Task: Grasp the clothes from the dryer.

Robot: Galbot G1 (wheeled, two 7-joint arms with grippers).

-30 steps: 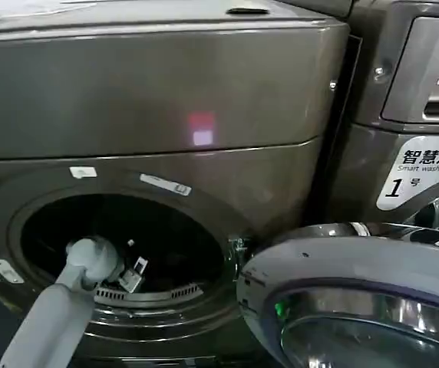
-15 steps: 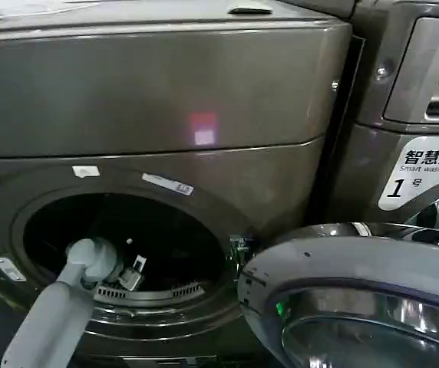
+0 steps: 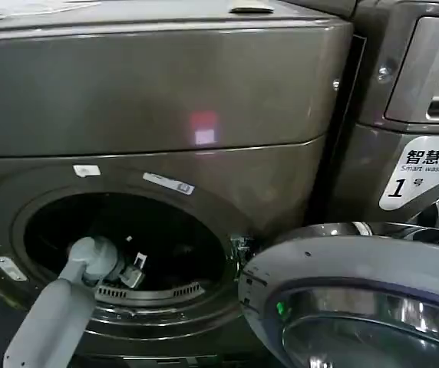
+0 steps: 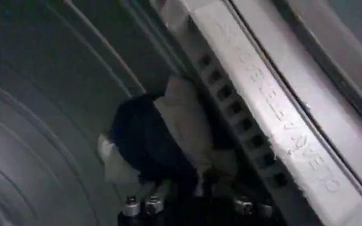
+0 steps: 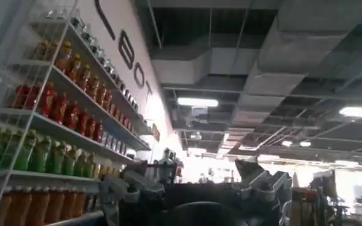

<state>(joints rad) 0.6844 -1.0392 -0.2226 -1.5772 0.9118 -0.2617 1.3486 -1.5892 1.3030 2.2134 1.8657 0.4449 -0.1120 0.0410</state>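
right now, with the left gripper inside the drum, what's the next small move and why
Probably ease the left gripper back out a little with the small white and pale-grey clothes, keeping it closed. In the left wrist view the fabric lies bunched just ahead of it, beside the perforated pale rim strip, now between the fingers. The head view shows the arm reaching through the bronze-grey dryer mouth.

The dryer is showing smooth, glossy brushed metal, while the clothes are looking like soft, matt cloth.
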